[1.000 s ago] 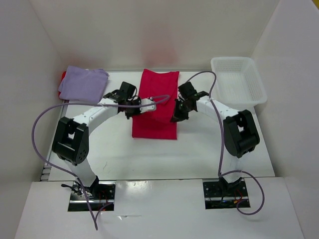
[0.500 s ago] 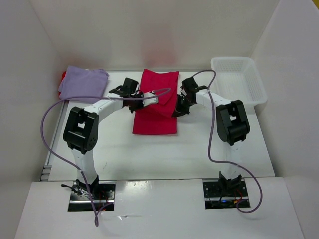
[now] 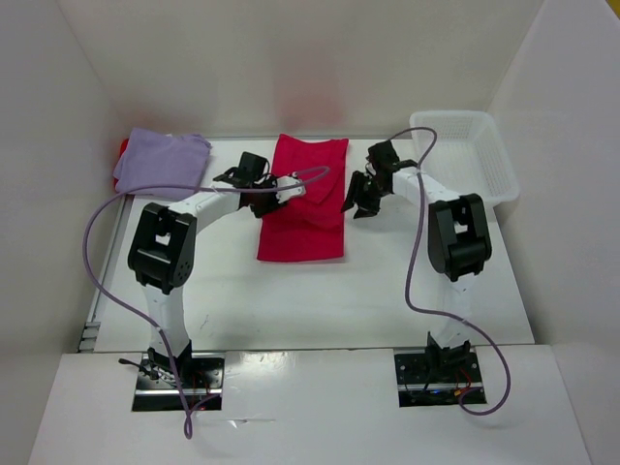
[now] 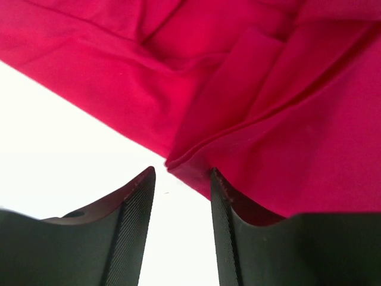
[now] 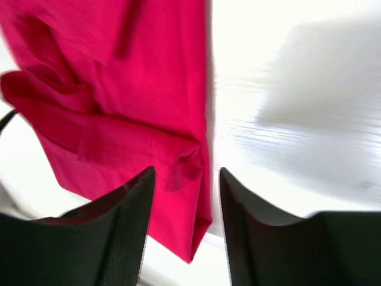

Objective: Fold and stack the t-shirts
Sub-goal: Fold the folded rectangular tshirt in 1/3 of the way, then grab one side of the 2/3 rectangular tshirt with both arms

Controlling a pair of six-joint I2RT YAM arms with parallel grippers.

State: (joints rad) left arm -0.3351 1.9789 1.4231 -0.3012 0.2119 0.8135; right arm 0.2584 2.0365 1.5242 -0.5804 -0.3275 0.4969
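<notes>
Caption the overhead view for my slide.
Left hand and right hand, open, flank a partly folded crimson t-shirt; lavender t-shirt at far left.

Mid-table lies folded crimson t-shirt (image 3: 302, 199); lavender t-shirt (image 3: 160, 163) covers red t-shirt (image 3: 123, 147).

The crimson t-shirt (image 3: 302, 208) is soft matt cloth, the table (image 3: 291, 291) smooth and faintly glossy, the black jaws finely ribbed.

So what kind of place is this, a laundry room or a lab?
Probably a robot test cell: a left arm and right arm bolted to a white table, plain white walls boxing it in, and a red t-shirt laid out.
</notes>
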